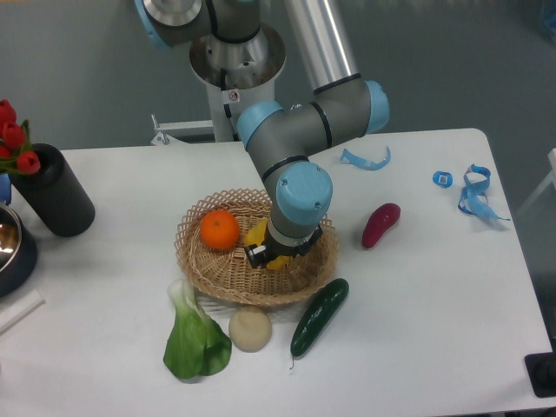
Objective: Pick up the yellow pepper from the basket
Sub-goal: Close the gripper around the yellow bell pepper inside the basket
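Jaws (271,255) down around glossy, slippery yellow pepper (258,234) in basket (208,269), grip unclear; best pinched across lumpy middle.

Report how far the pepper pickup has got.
Done: the gripper is down in the basket, right at the pepper. In hand: the grasp; whether the jaws have closed is hidden. Left: lifting the pepper, which sits low inside beside the orange.

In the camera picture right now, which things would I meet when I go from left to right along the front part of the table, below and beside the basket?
Bok choy → pale round vegetable → cucumber → dark red vegetable, which lies farther back, to the right of the basket.
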Robot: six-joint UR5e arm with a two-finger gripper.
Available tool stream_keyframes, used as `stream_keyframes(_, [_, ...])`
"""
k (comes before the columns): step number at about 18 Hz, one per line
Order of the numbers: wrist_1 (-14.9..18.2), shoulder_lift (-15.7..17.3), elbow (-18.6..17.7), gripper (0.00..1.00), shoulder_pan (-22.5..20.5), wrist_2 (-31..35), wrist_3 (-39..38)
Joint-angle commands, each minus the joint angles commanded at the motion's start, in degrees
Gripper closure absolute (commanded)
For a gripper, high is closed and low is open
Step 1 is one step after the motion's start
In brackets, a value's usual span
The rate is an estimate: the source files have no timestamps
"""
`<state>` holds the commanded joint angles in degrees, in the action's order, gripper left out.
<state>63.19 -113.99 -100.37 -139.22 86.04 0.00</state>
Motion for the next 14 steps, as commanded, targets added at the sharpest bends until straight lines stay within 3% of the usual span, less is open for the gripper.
stream_keyframes(7, [-0.2, 0.4, 1.8, 0.65, -0.1, -0.2, 0.3])
stream_keyframes(14, [0.2, 1.1, 8.2, 0.70, -2.5, -0.2, 2.6])
